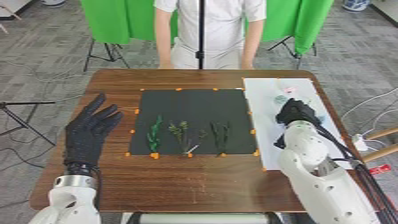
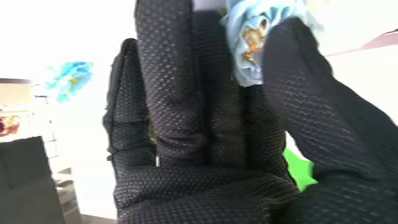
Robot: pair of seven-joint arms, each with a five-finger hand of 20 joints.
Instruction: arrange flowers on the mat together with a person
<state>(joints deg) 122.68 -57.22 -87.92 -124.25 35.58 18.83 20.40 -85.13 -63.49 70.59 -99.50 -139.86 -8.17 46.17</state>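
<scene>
One left hand [image 1: 87, 131] is over the table's [image 1: 133, 187] left side, its fingers straight and slightly spread. Next comes the dark mat [image 1: 182, 107], with a leafy stem [image 1: 155, 135], a budded sprig [image 1: 181, 133] and some thin stems [image 1: 220, 136] lying apart along its near half; these look light and bendy, best lifted mid-stem so the leaves aren't crushed.

On the right, the white sheet [image 1: 268, 156] lies beside the mat, with the right hand [image 1: 297, 112] over it. That hand's fingers are long and close together, the thumb standing off, and a blue flower [image 2: 253, 42] sits in the gap; I cannot tell whether they pinch it. It should weigh next to nothing. The petals look soft and easily creased, so the stem just under the bloom is the place to hold. Another blue flower [image 2: 71, 79] is farther off.
</scene>
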